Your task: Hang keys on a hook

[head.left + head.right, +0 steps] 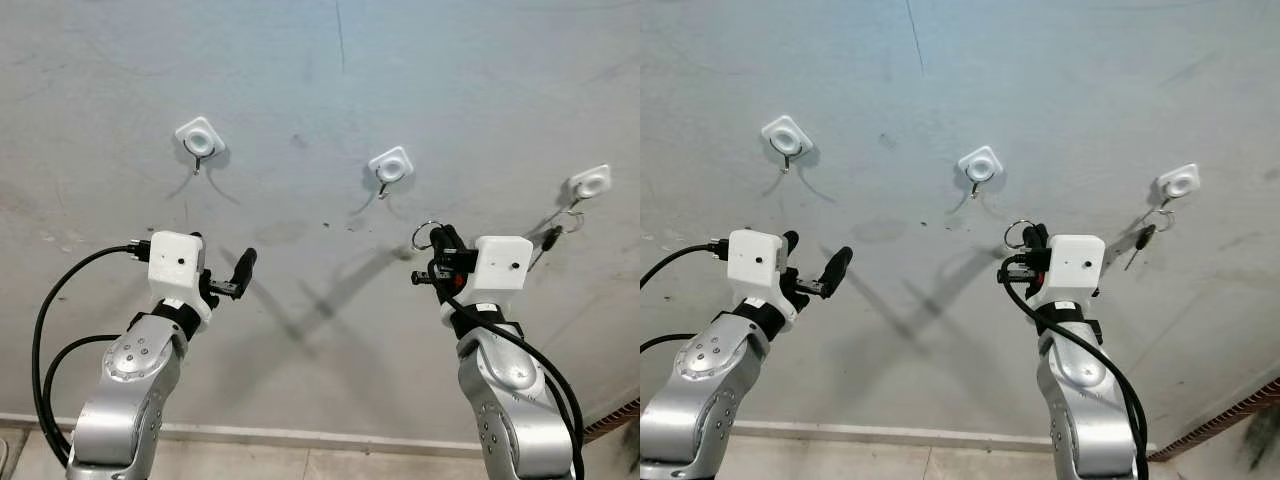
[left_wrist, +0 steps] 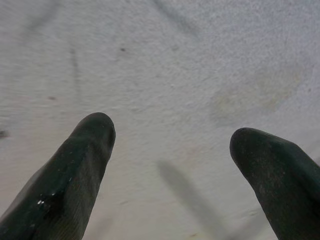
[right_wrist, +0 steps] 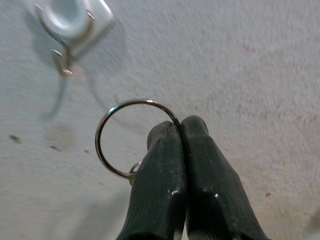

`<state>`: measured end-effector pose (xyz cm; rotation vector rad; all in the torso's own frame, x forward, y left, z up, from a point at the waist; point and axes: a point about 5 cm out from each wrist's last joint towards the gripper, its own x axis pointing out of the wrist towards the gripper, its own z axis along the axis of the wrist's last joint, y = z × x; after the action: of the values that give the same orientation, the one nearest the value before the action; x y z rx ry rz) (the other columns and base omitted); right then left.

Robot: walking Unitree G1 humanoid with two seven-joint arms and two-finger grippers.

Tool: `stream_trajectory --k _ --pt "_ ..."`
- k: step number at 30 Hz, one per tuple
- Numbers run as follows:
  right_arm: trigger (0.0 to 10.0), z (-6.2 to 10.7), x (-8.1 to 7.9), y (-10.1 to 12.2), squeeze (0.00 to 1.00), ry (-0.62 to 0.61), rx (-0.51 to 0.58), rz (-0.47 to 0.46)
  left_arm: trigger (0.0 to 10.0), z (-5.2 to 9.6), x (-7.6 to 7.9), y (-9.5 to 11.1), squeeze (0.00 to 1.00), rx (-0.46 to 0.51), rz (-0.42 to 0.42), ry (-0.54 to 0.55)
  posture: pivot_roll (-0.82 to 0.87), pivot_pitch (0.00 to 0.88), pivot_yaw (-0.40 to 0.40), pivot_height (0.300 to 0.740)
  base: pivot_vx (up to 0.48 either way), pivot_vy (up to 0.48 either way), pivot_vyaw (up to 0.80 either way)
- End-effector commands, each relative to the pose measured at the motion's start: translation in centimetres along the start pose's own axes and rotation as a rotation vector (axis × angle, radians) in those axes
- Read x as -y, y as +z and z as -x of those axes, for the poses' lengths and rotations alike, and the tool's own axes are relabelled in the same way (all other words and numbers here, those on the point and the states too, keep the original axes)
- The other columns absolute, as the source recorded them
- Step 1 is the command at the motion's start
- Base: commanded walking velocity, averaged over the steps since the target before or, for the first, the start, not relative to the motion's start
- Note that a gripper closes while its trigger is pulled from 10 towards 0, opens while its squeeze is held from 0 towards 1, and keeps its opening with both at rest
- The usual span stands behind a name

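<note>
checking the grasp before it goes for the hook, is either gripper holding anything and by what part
The right gripper is shut on a key ring, pinching the wire loop at its edge, just below the middle hook. The left gripper is open and holds nothing.

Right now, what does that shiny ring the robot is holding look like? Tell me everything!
The key ring is a thin, round loop of shiny silver metal, open in the middle so the grey wall shows through. The right gripper pinches its edge between two shut black fingers, so most of the loop sticks out free. It is held up in the air close to the wall, just below the middle hook, a small wire hook on a white square base. The ring is not on the hook yet.
</note>
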<state>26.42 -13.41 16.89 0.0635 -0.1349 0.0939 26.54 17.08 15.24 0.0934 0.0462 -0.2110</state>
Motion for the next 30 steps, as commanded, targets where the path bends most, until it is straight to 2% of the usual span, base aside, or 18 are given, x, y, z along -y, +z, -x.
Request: stream_trajectory --k 1,4,5,6,8,9,15,20,25,30 --pt "10.0 0.1 0.0 0.4 0.0 0.006 0.01 0.007 10.0 0.3 0.0 0.4 0.0 0.019 -0.017 0.004 0.16 0.0 -0.098 0.74 0.0 0.0 0.0" --pt "10.0 -0.2 -1.0 0.7 0.0 0.052 0.018 0.003 10.0 0.7 0.0 0.2 0.0 0.015 -0.045 -0.009 0.17 0.0 -0.097 0.74 0.0 0.0 0.0" --pt "10.0 -0.5 -2.0 0.8 0.0 0.092 0.022 0.001 10.0 0.8 0.1 0.3 0.0 0.022 -0.072 -0.026 0.18 0.0 -0.097 0.74 0.0 0.0 0.0" --pt "10.0 -0.6 -2.3 0.9 0.0 0.102 0.024 0.001 10.0 0.8 0.2 0.4 0.0 0.025 -0.08 -0.031 0.18 0.0 -0.097 0.74 0.0 0.0 0.0" --pt "10.0 -0.7 -2.5 0.9 0.0 0.108 0.025 0.003 10.0 0.8 0.2 0.4 0.0 0.029 -0.084 -0.033 0.19 0.0 -0.096 0.74 0.0 0.0 0.0" --pt "10.0 -1.1 -3.4 0.9 0.0 0.118 0.027 0.007 10.0 0.8 0.4 0.6 0.0 0.035 -0.095 -0.046 0.19 0.0 -0.095 0.74 0.0 0.0 0.0" --pt "10.0 -2.1 -4.8 1.3 0.0 0.127 0.046 -0.001 10.0 0.8 0.5 0.9 0.0 0.04 -0.105 -0.062 0.21 0.0 -0.09 0.74 0.0 0.0 0.0" --pt "10.0 -2.4 -5.0 1.5 0.0 0.121 0.063 -0.005 10.0 0.9 0.3 1.0 0.0 0.04 -0.108 -0.061 0.22 0.0 -0.089 0.74 0.0 0.0 0.0" --pt "10.0 -2.1 -4.5 1.4 0.0 0.111 0.066 0.007 10.0 0.8 0.3 1.0 0.0 0.04 -0.103 -0.067 0.22 0.0 -0.083 0.74 0.0 0.0 0.0" --pt "10.0 -1.0 -3.0 1.0 0.0 0.09 0.058 0.029 10.0 0.7 0.5 1.1 0.0 0.039 -0.101 -0.094 0.21 0.0 -0.074 0.74 0.0 0.0 0.0"
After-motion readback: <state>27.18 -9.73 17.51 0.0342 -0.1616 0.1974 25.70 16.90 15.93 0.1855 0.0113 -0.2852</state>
